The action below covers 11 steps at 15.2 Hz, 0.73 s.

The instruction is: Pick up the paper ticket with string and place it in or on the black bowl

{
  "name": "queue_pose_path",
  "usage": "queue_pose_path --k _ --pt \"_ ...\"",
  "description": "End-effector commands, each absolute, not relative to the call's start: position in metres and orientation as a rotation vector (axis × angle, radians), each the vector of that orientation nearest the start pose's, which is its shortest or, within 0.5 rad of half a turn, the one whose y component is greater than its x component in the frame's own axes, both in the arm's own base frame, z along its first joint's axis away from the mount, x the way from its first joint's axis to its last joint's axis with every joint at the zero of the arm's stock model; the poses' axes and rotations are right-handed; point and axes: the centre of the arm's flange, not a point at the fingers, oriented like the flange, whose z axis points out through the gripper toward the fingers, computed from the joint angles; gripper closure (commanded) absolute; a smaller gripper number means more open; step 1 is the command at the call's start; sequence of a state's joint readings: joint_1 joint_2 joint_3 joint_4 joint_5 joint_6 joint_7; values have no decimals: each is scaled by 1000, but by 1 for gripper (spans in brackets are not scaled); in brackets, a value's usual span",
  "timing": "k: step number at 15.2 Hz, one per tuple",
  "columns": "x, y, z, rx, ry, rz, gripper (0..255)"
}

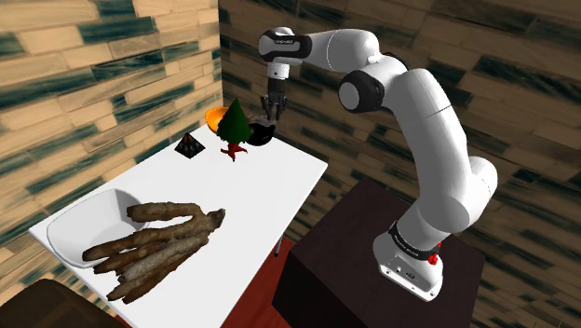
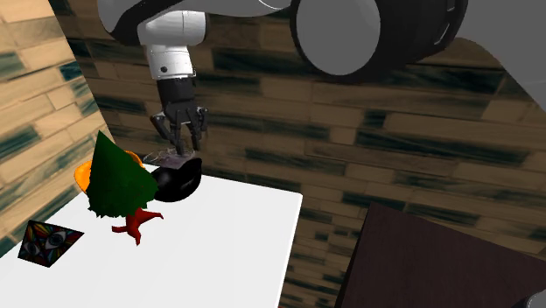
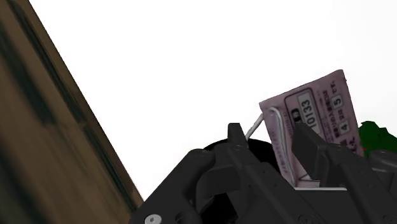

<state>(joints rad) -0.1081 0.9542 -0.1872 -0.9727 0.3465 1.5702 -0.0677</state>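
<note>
shoulder view: the end effector [image 1: 271, 112] hangs just above the black bowl [image 1: 263, 135] at the table's [image 1: 233, 210] far corner. second exterior view: its fingers stand apart over the pinkish ticket [image 2: 175, 160], which lies on the bowl's top. wrist view: the ticket is seen past the parted fingers.

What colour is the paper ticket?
The ticket is pale pink with black print; see wrist view.

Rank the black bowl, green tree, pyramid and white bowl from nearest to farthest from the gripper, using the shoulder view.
1. Black bowl, right under the gripper.
2. Green tree, beside it, toward that view's left.
3. Pyramid, farther left again.
4. White bowl, far off at that view's lower left.
</note>
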Motion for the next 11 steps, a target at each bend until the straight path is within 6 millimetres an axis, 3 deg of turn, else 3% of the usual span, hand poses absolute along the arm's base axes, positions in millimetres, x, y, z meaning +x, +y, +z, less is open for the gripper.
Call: queue_pose_path --k 1,11 --pt "761 -157 271 -2931 300 153 255" --pt "761 -157 219 -2931 300 153 255"
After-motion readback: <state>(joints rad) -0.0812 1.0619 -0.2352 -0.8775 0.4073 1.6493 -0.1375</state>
